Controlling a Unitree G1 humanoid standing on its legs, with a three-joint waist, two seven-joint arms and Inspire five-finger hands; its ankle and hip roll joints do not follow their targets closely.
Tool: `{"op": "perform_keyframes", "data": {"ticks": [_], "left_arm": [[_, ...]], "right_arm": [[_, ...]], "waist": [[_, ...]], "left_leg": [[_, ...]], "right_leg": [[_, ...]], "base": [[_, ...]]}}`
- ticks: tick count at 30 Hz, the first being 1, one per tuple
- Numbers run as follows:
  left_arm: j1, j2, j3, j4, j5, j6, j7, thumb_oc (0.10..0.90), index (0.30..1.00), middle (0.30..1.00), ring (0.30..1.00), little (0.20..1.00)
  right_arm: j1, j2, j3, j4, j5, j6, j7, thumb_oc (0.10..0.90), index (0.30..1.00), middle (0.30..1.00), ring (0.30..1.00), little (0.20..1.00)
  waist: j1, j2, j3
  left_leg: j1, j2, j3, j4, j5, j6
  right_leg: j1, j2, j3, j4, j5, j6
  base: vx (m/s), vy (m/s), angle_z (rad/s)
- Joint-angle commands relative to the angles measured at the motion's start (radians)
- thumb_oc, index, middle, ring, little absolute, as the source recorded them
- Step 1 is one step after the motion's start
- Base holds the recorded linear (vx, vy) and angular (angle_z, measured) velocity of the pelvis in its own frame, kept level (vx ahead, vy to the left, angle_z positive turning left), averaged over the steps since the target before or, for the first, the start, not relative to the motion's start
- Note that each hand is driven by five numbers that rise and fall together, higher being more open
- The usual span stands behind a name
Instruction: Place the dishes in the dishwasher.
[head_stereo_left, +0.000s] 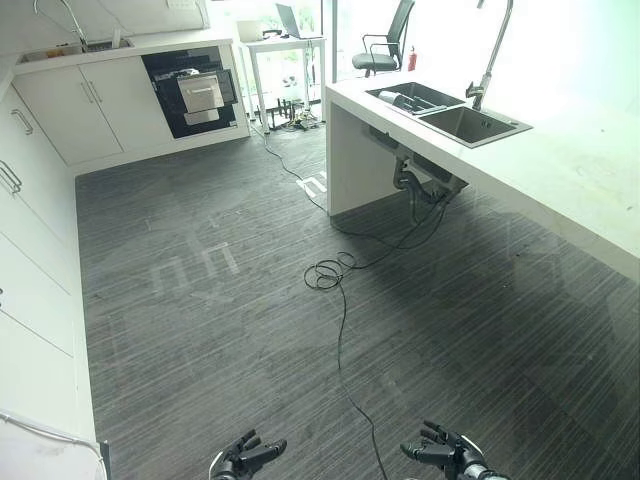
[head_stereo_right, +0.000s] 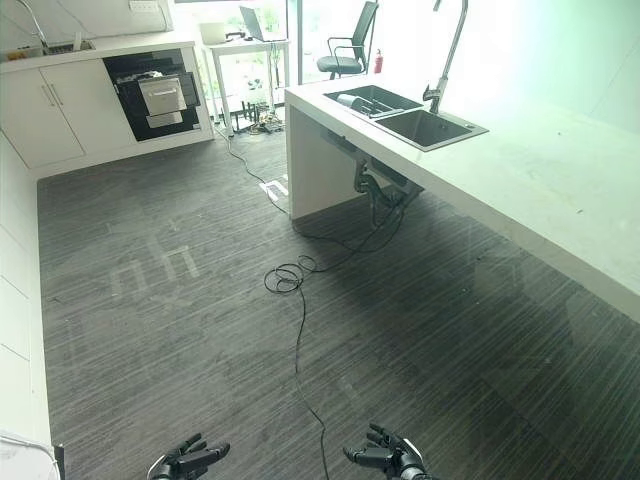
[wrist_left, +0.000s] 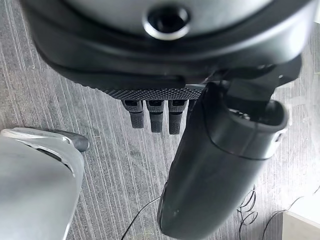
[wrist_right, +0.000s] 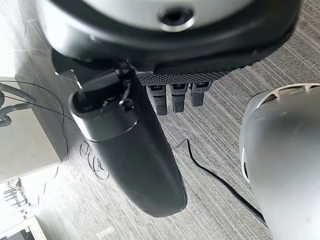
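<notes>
The dishwasher (head_stereo_left: 196, 92) is a black built-in unit in the far wall's white cabinets, with a steel panel showing at its front. A double sink (head_stereo_left: 450, 112) sits in the white island counter at the right, and some dishes (head_stereo_left: 398, 98) lie in its far basin. Both hands hang low over the dark floor, far from either. My left hand (head_stereo_left: 246, 458) is open with relaxed fingers and holds nothing; its thumb (wrist_left: 215, 170) stands out straight. My right hand (head_stereo_left: 445, 452) is likewise open with nothing in it, thumb (wrist_right: 135, 160) extended.
The island counter (head_stereo_left: 570, 180) runs along the right with a tall faucet (head_stereo_left: 490, 55). White cabinets (head_stereo_left: 30, 260) line the left side. At the back stand a desk (head_stereo_left: 285, 45) and an office chair (head_stereo_left: 385, 45). Wide dark floor (head_stereo_left: 220, 300) lies between.
</notes>
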Motion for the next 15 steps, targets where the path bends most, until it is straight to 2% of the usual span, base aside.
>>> {"op": "perform_keyframes", "data": {"ticks": [1, 15], "left_arm": [[-0.047, 0.031, -0.002, -0.052, 0.018, -0.05, 0.0, 0.8, 0.9, 0.9, 0.9, 0.9], [-0.047, 0.031, 0.005, -0.072, 0.0, -0.051, 0.006, 0.8, 0.9, 0.9, 0.9, 0.9]], "right_arm": [[-0.06, -0.034, -0.015, -0.022, -0.015, -0.061, 0.016, 0.8, 0.9, 0.9, 0.9, 0.9], [-0.054, -0.034, -0.006, -0.07, -0.048, -0.072, 0.007, 0.8, 0.9, 0.9, 0.9, 0.9]], "waist": [[0.014, 0.013, -0.028], [0.013, 0.007, -0.022]], "left_leg": [[0.011, 0.092, 0.079, 0.026, -0.095, -0.084], [0.002, 0.089, 0.079, 0.026, -0.09, -0.081]], "right_leg": [[0.041, -0.007, 0.007, -0.067, -0.038, 0.103], [0.032, -0.011, 0.008, -0.067, -0.028, 0.106]], "base": [[0.0, 0.0, 0.0], [0.0, 0.0, 0.0]]}}
